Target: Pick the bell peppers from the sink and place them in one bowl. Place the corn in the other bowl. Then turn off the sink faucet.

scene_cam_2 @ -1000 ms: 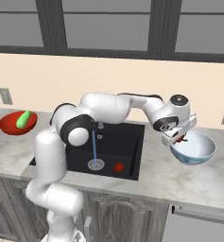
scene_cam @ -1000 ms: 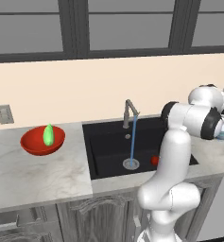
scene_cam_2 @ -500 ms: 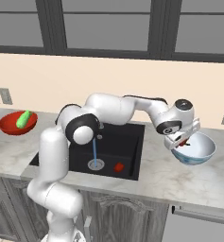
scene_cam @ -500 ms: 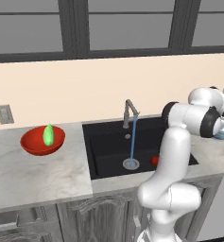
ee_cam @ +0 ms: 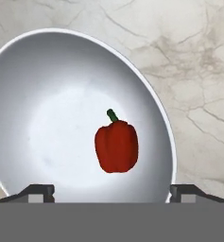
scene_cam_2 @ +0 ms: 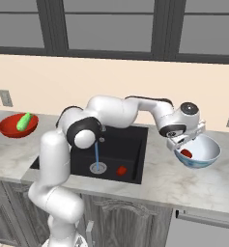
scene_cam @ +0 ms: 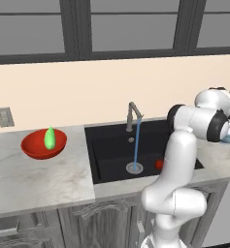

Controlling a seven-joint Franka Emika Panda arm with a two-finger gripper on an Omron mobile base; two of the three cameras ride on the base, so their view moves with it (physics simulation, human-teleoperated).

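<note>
1. My pincer (scene_cam_2: 189, 141) hangs over the white-and-blue bowl (scene_cam_2: 203, 155), which sits on the counter (scene_cam_2: 159, 178) to the right of the sink (scene_cam_2: 130, 144).
2. From the hand view, the two fingertips (ee_cam: 38, 191) stand wide apart at the bottom corners with nothing between them — the pincer is apart and empty.
3. One pepper (ee_cam: 116, 145) lies inside the white bowl (ee_cam: 47, 113), red with a short green stem, apart from both fingertips. From the right base view I see that same pepper (scene_cam_2: 186, 153) as a red spot on the bowl's inner wall.
4. The second pepper (scene_cam_2: 121, 170) lies on the floor of the sink, to the right of the drain (scene_cam_2: 98, 168). In the left base view it (scene_cam: 158, 164) peeks out beside the arm.
5. The corn (scene_cam: 49, 138) rests in the red bowl (scene_cam: 36, 147) — on the counter left of the sink, well apart from the pincer.
6. The faucet (scene_cam: 132, 115) stands at the back of the sink, and a thin blue stream of water (scene_cam: 136, 143) runs from its spout to the drain.
7. Wall outlets (scene_cam_2: 1, 98) show on the backsplash to the left.
</note>
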